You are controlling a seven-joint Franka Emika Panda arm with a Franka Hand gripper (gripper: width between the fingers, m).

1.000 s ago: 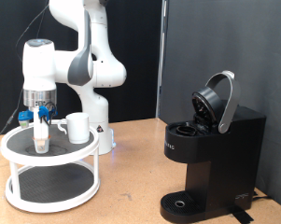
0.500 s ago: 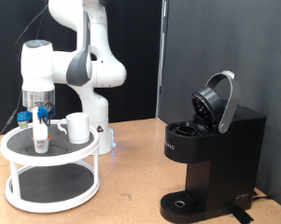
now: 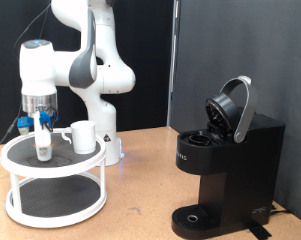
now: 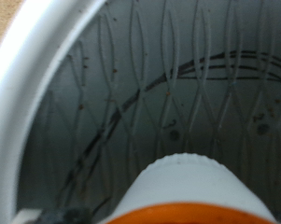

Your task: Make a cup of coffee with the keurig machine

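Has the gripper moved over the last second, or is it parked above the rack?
Yes, slightly. The gripper has risen a little and edged toward the exterior view's left, judged against the cup on the white rack, which has not moved.

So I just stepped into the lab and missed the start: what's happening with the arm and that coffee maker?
The white robot arm's gripper hangs over the top tier of the white two-tier round rack, fingers around a small white coffee pod. The small white ceramic mug sits beside it on that tier. The boxy black coffee machine stands at the exterior view's right, lid open, nothing on its drip base.
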